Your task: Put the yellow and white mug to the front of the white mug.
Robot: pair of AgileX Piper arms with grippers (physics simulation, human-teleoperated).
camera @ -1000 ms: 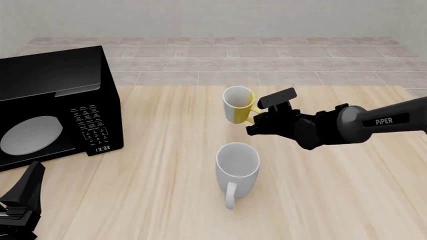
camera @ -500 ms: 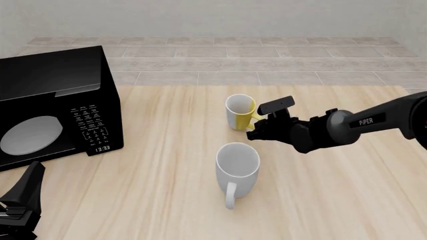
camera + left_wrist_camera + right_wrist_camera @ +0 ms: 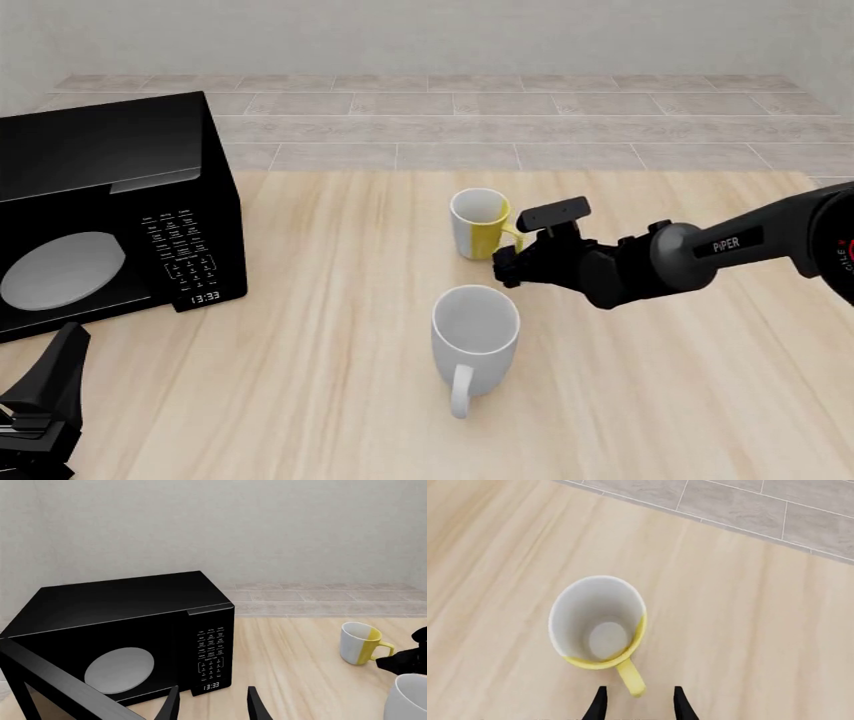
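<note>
Two arms — one reaching, one low

The right gripper [image 3: 509,262] is extended over mid-table, fingers parted; the left gripper [image 3: 38,420] sits low at the near-left corner — fingers apart.

yellow and white mug [image 3: 478,225] stands upright just beyond the larger white mug [image 3: 474,335].

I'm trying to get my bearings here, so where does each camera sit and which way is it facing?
Front view: fixed above and behind the arms, looking down the table; shows the right arm and right hand, and the left hand.
Left wrist view: behind the left hand, facing the microwave.
Right wrist view: behind the right hand, looking down into the yellow and white mug.
All three share that mug.
</note>
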